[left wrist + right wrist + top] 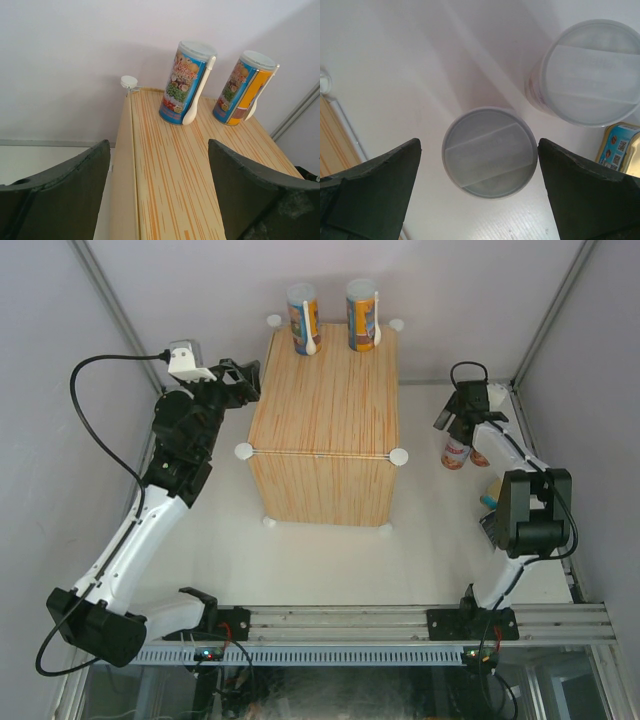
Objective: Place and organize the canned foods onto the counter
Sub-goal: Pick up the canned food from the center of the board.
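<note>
Two tall blue-orange cylinders (303,318) (361,315) with white spoons stand at the back of the wood-grain counter (320,420); the left wrist view shows them too (185,82) (242,87). My left gripper (245,380) is open and empty over the counter's left back edge (200,165). My right gripper (456,420) is open, right of the counter, above a short white-red can (455,452). In the right wrist view this can's grey lid (490,152) lies between my open fingers, untouched. A second such can (592,72) and a gold-blue tin (620,147) lie beside it.
White knobs mark the counter's corners (398,456) (129,81). A yellow-blue tin (490,492) lies by the right arm's elbow. The enclosure walls stand close at the back and on both sides. The counter's side (335,135) shows at the left of the right wrist view.
</note>
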### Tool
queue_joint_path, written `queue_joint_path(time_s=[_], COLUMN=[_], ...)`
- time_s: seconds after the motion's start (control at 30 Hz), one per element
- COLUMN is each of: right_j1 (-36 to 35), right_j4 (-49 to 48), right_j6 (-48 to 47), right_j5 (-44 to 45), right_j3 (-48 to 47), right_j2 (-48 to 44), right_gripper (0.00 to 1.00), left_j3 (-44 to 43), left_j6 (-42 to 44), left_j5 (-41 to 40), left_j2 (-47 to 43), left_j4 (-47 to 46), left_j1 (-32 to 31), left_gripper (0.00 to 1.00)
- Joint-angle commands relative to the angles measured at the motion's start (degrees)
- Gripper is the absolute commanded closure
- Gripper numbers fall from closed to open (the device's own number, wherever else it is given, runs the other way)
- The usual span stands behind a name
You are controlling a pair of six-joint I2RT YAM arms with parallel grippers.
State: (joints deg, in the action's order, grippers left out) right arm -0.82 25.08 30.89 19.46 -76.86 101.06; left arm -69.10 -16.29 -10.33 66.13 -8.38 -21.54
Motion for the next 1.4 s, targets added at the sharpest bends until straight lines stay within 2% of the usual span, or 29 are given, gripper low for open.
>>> queue_joint_path(time_s=[0.0, 0.3, 0.53, 0.63, 0.7, 0.83, 0.93, 1.37], right_j1=[0.2, 0.4, 0.5, 0.5, 0.6, 0.6, 0.5, -1.1], right_j4=[-1.3, -1.9, -1.6, -1.4, -1.4, -1.3, -1.3, -0.5], right_j6=[0.5, 0.5, 0.0, -0.2, -0.3, -0.5, -0.5, -2.1], right_j5=[-0.5, -0.7, -1.1, -1.9, -2.6, -4.0, -4.6, -5.6], right_j3=[-2.6, -1.1, -0.1, -0.1, -0.1, -0.1, -0.1, -0.2], right_j2=[0.7, 0.3, 0.4, 0.7, 1.0, 1.2, 0.6, -4.8], right_gripper=[0.02, 0.11, 0.22, 0.3, 0.4, 0.81, 1.0, 1.0], left_j3=[0.6, 0.7, 1.1, 1.4, 1.6, 1.9, 2.1, 2.9], left_j6=[1.3, 1.1, 0.6, 0.4, 0.3, 0.3, 0.3, -0.8], left_j5=[0.6, 0.6, 0.5, 0.5, 0.3, 0.1, -0.2, -2.1], left_j2=[-0.1, 0.0, -0.1, -0.2, -0.3, -0.5, -0.6, -1.0], left_j4=[-1.5, -1.4, -1.7, -1.9, -2.0, -2.2, -2.2, -3.4], left_j1=[-0.3, -0.3, -0.3, -0.3, -0.3, -0.3, -0.3, -0.3], left_gripper=[0.18, 0.18, 0.18, 0.18, 0.18, 0.18, 0.18, 0.18])
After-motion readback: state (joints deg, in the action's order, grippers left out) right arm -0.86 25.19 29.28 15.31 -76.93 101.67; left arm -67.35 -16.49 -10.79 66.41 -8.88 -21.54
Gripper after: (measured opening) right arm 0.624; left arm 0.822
